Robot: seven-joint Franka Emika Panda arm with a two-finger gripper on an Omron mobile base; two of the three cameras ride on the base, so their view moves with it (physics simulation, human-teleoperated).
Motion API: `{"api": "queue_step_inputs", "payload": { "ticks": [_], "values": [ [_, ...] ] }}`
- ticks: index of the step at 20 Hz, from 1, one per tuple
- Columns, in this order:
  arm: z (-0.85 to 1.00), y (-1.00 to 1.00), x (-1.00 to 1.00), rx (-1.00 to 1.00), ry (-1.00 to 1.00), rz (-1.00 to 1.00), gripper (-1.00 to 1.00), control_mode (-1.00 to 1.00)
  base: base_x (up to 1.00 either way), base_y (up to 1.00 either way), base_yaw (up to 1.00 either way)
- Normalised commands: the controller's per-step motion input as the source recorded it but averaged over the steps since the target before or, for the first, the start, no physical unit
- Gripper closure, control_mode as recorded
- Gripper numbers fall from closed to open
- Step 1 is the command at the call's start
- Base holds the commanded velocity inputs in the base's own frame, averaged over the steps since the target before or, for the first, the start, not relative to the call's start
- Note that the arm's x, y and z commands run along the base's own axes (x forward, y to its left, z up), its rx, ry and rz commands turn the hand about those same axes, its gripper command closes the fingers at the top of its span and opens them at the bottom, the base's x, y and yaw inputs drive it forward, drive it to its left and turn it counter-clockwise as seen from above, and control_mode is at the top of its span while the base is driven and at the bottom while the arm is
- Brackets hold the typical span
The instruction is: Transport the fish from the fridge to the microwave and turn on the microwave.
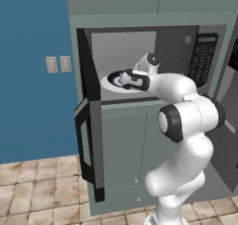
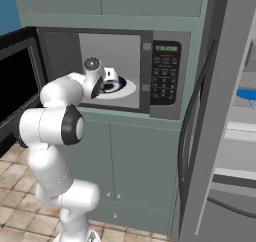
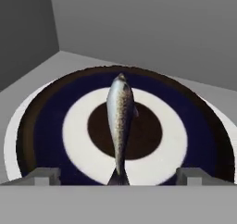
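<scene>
Fish (image 3: 120, 121): silvery, speckled, lying lengthwise across the middle of the ringed turntable plate (image 3: 41, 126) inside the microwave (image 1: 204, 38), door swung wide. Gripper (image 3: 119, 176): released, fingers (image 3: 44, 176) spread wide either side of the tail, not touching it.

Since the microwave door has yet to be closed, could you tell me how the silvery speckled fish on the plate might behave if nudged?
The slim speckled silver fish lies flat, so it probably won't roll. Its smooth-looking skin on the glossy ringed plate suggests it could slide. It looks small and likely light.
</scene>
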Motion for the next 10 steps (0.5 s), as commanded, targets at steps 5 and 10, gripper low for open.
{"api": "queue_step_inputs", "payload": {
  "ticks": [5, 10],
  "values": [
    [0.26, -0.06, -0.51, 0.07, -0.02, -0.01, -1.0, -1.0, 0.0, 0.0, 0.0],
    [0.24, -0.1, -0.59, 0.11, 0.0, 0.0, -1.0, -1.0, 0.0, 0.0, 0.0]
  ]
}}
